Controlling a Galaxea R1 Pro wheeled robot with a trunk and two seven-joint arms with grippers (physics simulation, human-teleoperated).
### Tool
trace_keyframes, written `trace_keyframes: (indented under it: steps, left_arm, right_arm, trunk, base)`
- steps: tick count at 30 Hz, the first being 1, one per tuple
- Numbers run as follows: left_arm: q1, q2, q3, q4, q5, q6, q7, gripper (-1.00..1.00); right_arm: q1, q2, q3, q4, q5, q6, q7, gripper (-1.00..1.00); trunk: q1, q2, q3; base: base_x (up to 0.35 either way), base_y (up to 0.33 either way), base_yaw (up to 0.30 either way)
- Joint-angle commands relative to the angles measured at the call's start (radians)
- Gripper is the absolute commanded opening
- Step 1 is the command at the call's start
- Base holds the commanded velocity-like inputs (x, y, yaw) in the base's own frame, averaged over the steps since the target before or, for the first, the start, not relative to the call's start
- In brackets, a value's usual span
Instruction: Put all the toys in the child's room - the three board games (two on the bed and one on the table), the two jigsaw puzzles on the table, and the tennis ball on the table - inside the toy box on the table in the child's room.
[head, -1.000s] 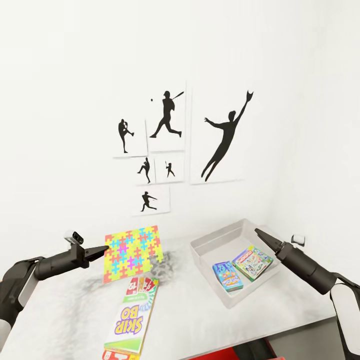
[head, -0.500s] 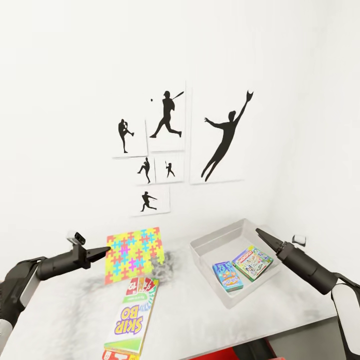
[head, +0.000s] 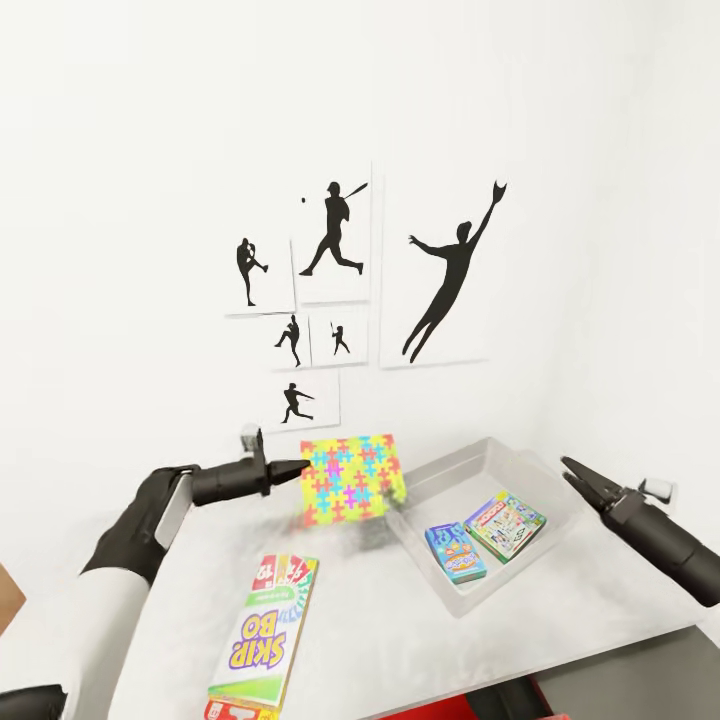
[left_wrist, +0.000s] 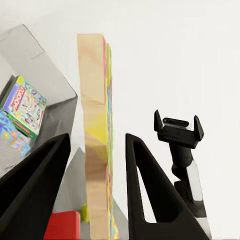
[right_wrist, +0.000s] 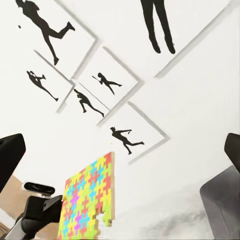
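You are holding the jigsaw puzzle (head: 352, 478) on edge in the left gripper (head: 297, 466), pinching it by the side that faces your left arm, so its flat face is turned toward the head camera and it is hanging above the counter (head: 180, 560). In the left wrist view the puzzle (left_wrist: 97, 145) is sitting between the two dark fingers (left_wrist: 145, 185). The toy box (head: 520, 465) lies to the right of the puzzle, its near-left rim just beside the puzzle's far edge, with two board games (head: 487, 535) already lying inside. So the coming move likely calls for carrying the puzzle rightward over that rim and tipping it flat. The right gripper (head: 578, 476) is hovering spread and empty just off the box's right side, holding nothing. The SKIP BO box (head: 266, 630) is lying flat on the counter, nearer you.
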Motion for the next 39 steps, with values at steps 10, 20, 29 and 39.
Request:
trace_keyframes:
  steps: [10, 20, 29, 39]
  left_arm:
    - [-0.093, -0.267, 0.001, 0.007, 0.007, -0.006, 0.448, -1.00]
    - [-0.109, -0.272, -0.006, 0.077, 0.110, -0.088, 0.639, -1.00]
    - [-0.109, -0.272, -0.049, 0.094, 0.249, -0.114, 0.740, -1.00]
    - [-0.109, -0.272, -0.117, 0.087, 0.308, -0.124, 0.737, -1.00]
  right_arm:
    - [0.035, -0.028, -0.094, 0.001, 0.001, 0.035, 0.068, 1.00]
    - [0.036, -0.028, -0.101, 0.001, 0.001, 0.037, 0.083, 1.00]
    - [0.058, -0.028, -0.148, 0.001, 0.001, 0.035, 0.162, 1.00]
    - [0.068, -0.021, -0.157, 0.000, -0.001, 0.100, 0.316, 1.00]
  trunk:
    - [0.001, -0.002, -0.002]
    - [0.001, -0.002, -0.002]
    - [0.001, -0.002, -0.009]
    - [0.001, -0.002, -0.026]
  base:
    - [0.000, 0.000, 0.000]
    - [0.000, 0.000, 0.000]
    - [0.000, 0.000, 0.000]
    - [0.000, 0.000, 0.000]
